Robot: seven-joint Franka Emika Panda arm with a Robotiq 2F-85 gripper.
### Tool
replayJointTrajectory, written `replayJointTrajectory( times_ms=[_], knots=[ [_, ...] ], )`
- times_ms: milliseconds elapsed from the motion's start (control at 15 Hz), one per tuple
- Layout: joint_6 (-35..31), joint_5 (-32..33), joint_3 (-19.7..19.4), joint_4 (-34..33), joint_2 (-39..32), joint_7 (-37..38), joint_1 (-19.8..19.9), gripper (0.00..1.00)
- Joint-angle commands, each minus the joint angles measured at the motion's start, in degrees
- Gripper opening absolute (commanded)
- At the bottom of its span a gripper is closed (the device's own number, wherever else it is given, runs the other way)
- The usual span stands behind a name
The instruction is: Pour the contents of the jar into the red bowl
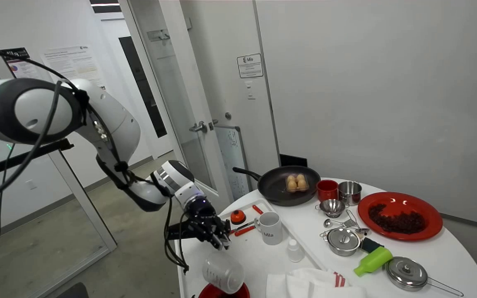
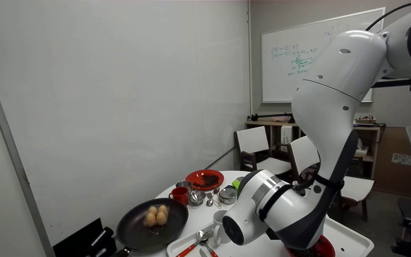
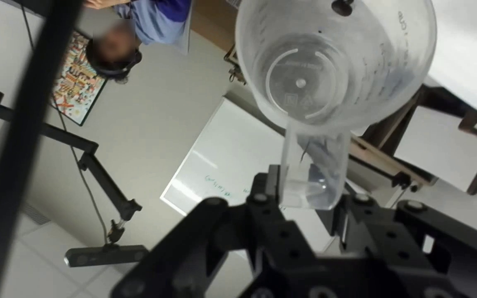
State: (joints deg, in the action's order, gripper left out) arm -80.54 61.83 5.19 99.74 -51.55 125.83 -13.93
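Jaws: clenched on the handle point(image 3: 315, 176) of the clear jar point(image 3: 300, 82).
Jar: tipped on its side above the red bowl point(image 1: 241, 292); whether it touches, can't tell.
Jar inside: mostly see-through; a dark piece point(image 3: 343, 7) shows against the wall.
Red bowl: on the white tray point(image 1: 259, 265), cut off at the bottom of both exterior views; dark bits point(image 2: 303, 253) in it.
Tray: also white mug point(image 1: 271, 231) marked Mila, small white bottle point(image 1: 295, 251), orange-red round thing point(image 1: 237, 217), red-handled cutlery point(image 1: 244, 230).
Desk point(image 1: 456, 265): black pan point(image 1: 273, 190) with eggs point(image 1: 291, 184), red cup point(image 1: 327, 190), steel cup point(image 1: 350, 193), wide red dish point(image 1: 404, 202) with reddish-brown pieces point(image 1: 402, 223), green bottle point(image 1: 373, 261), lidded steel pots point(image 1: 343, 241).
Towel point(image 1: 313, 285): white, red stripes, bunched at the tray's edge.
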Motion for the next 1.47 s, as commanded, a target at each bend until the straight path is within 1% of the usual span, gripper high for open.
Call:
replayJointTrajectory(
  times_ms=[0, 333, 933, 1200, 1400],
  knots=[
    [-8.4, 1.01, 1.57, 2.5, 2.5, -7.23, 2.78, 0.09],
    [-21.94, 0.83, 1.61, 5.04, 4.9, -15.55, 4.65, 0.09],
    [-44.67, -1.1, 1.4, 10.22, 9.21, -34.03, 7.44, 0.09],
    [-55.01, -3.04, 1.32, 12.13, 10.49, -43.23, 8.95, 0.09],
    [-61.75, -6.63, 1.5, 12.67, 10.31, -51.93, 9.91, 0.09]
  ],
)
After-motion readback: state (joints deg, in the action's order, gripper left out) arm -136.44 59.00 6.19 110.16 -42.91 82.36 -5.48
